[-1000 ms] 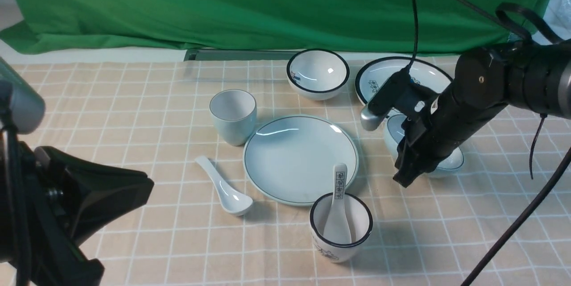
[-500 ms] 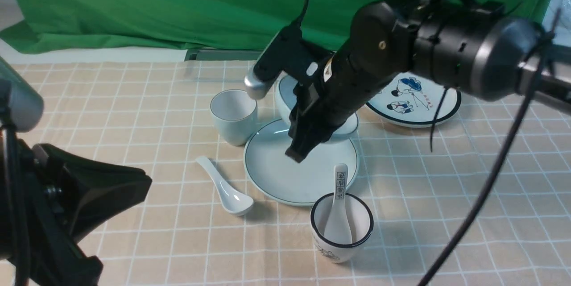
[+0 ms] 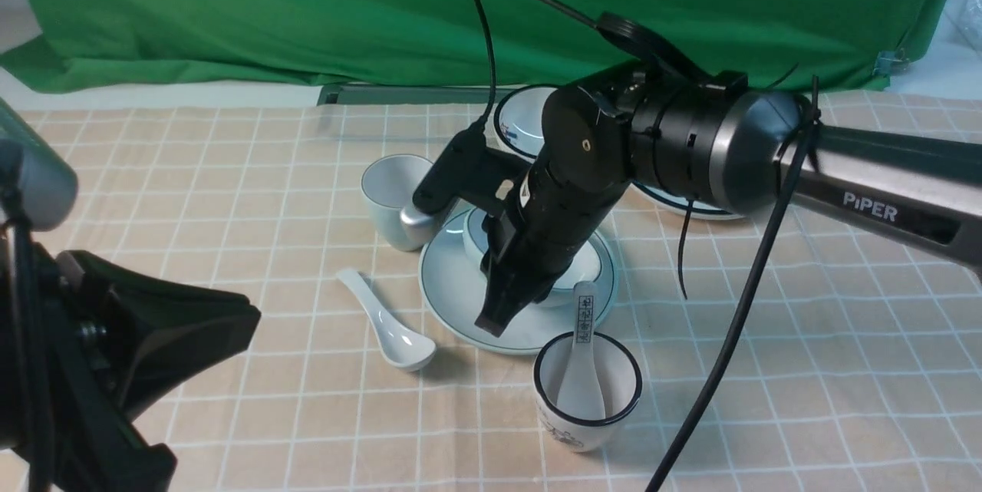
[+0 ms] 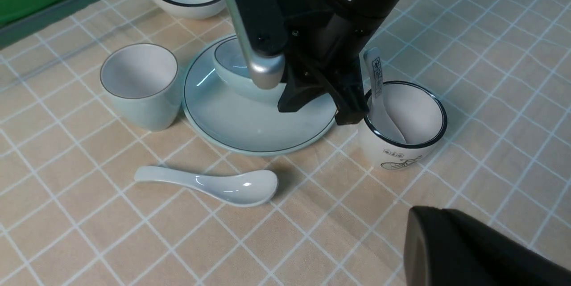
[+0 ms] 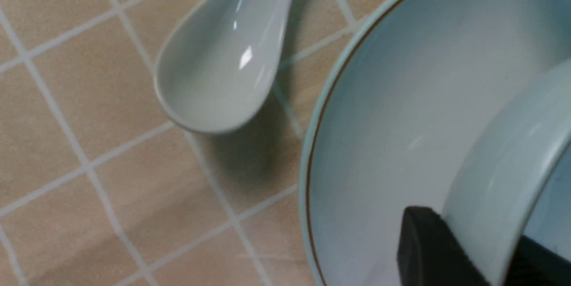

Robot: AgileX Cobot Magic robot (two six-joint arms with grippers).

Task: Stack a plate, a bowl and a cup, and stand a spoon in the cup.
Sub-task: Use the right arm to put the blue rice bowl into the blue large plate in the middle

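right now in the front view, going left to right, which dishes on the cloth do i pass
plain white spoon → pale blue-white plate → black-rimmed cup with the marked spoon in it

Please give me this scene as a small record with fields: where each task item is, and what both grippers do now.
plate: flat on the checked cloth
bowl: rim between the right gripper jaws, above the plate; contact unclear
cup: upright, empty, left of the plate
spoon: lying on the cloth, left of the plate
right gripper: shut on the bowl
left gripper: shut, apart from the dishes
other: black-rimmed cup with a marked spoon inside
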